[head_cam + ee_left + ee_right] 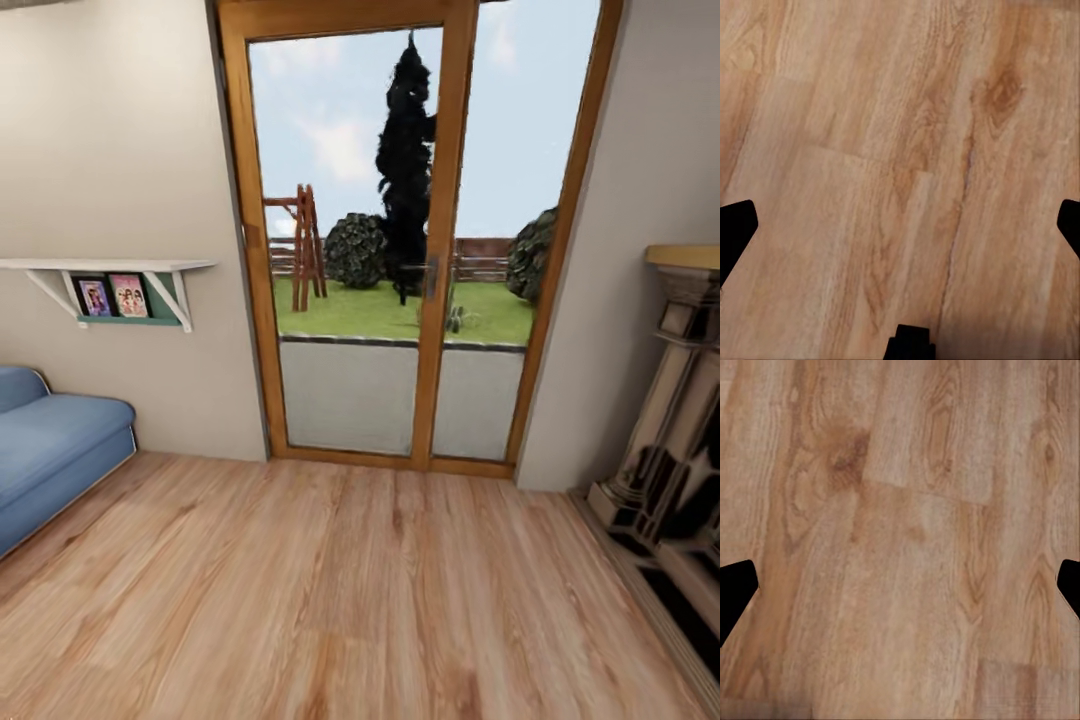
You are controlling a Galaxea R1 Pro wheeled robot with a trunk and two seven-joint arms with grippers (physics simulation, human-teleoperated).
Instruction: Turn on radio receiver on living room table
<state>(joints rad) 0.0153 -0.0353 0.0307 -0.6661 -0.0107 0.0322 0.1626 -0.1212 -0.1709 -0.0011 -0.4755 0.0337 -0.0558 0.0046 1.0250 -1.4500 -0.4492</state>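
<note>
- Straight ahead in the head view you face a glass door with a wooden frame [430, 250], and a garden lies behind it. On the far left a white wall shelf [110, 268] carries small framed pictures, and below it, at the left edge, the end of a light blue sofa [50, 440] rests on the wood floor [350, 590]. On the right a dark ornate fireplace surround [670, 430] stands against the wall.
- By the sofa and the wood floor, I judge that you are already in the living room. The radio receiver and the table are not before you at this moment, so I cannot say where they stand.
- Under the left wrist camera you have plain floor planks. The left gripper [900, 229] has its dark fingertips [735, 225] at the two opposite edges, wide apart and holding nothing.
- Under the right wrist camera it is the same floor. The right gripper [900, 589] is also spread wide and empty.
- The step in hand is still the search and approach. Next, I think, you must turn the base or head, probably toward the sofa side, until the table comes into sight, and then drive to it.
</note>
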